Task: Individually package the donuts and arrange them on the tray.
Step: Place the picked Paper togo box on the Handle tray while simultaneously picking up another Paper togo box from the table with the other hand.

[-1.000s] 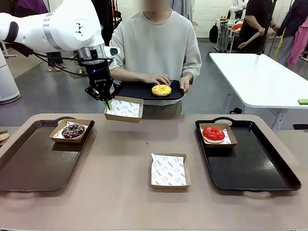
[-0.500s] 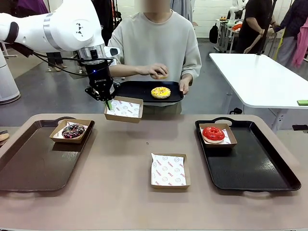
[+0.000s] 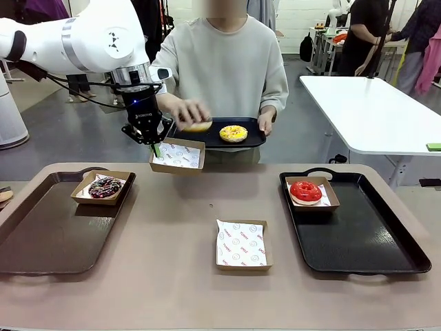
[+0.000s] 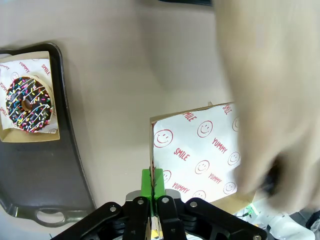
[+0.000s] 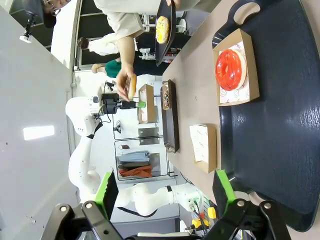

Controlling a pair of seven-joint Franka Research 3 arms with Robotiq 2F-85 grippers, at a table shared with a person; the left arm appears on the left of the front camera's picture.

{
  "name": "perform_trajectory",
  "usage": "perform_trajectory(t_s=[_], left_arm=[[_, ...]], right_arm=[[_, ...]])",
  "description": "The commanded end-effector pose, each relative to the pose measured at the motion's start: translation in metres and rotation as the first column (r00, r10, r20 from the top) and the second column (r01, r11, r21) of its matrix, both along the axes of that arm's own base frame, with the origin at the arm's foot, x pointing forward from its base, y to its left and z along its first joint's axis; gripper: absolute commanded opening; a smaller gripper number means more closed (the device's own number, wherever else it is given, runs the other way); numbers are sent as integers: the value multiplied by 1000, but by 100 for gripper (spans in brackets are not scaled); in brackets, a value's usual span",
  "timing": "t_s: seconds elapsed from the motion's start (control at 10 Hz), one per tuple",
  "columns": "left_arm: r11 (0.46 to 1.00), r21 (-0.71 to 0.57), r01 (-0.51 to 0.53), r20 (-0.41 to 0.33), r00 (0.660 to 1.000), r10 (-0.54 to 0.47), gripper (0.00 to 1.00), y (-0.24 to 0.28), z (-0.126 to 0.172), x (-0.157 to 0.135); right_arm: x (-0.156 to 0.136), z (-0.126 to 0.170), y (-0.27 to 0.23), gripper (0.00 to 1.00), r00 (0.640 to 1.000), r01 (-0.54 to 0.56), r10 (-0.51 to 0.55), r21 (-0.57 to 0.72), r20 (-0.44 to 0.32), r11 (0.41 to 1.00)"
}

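My left gripper (image 3: pixel 153 143) is shut on the left rim of a paper-lined cardboard box (image 3: pixel 178 156) and holds it in the air at the table's far edge. In the left wrist view the green pads (image 4: pixel 152 180) pinch that box's wall (image 4: pixel 151 145). The person's hand carries a donut (image 3: pixel 196 126), pale side showing, just above the held box. A yellow donut (image 3: pixel 233 132) lies on the small black tray (image 3: pixel 253 136) in the person's other hand. A dark sprinkled donut (image 3: pixel 105 187) and a red donut (image 3: pixel 305 191) sit boxed. My right gripper (image 5: pixel 165 192) is open above the right tray (image 5: pixel 280 125).
An empty lined box (image 3: pixel 242 243) lies mid-table near the front. The left tray (image 3: pixel 41 234) holds the sprinkled donut's box at its far corner. The right tray (image 3: pixel 365 234) holds the red donut's box at its far end. A white table (image 3: pixel 372 110) stands behind, to the right.
The person's hand lifted a donut off the small tray and carried it left, to above the box I hold. My left gripper and the box stayed still.
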State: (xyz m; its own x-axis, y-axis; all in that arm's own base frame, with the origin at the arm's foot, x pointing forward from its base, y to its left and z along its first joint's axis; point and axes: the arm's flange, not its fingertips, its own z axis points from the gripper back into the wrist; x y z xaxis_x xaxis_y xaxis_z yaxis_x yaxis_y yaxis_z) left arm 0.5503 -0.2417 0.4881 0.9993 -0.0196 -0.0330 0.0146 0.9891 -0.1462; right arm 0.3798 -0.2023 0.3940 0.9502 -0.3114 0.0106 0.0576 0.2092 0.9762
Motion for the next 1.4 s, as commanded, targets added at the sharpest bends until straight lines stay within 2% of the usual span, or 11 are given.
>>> perform_trajectory(t_s=[0.0,1.3], left_arm=[[1000,2,-1,1,1000,1,0,2,1,-4],[1000,2,-1,1,1000,1,0,2,1,-4]], right_arm=[[-4,-1,3,100,1000,6,-6,-14,-9,1000],[-4,-1,3,100,1000,6,-6,-14,-9,1000]])
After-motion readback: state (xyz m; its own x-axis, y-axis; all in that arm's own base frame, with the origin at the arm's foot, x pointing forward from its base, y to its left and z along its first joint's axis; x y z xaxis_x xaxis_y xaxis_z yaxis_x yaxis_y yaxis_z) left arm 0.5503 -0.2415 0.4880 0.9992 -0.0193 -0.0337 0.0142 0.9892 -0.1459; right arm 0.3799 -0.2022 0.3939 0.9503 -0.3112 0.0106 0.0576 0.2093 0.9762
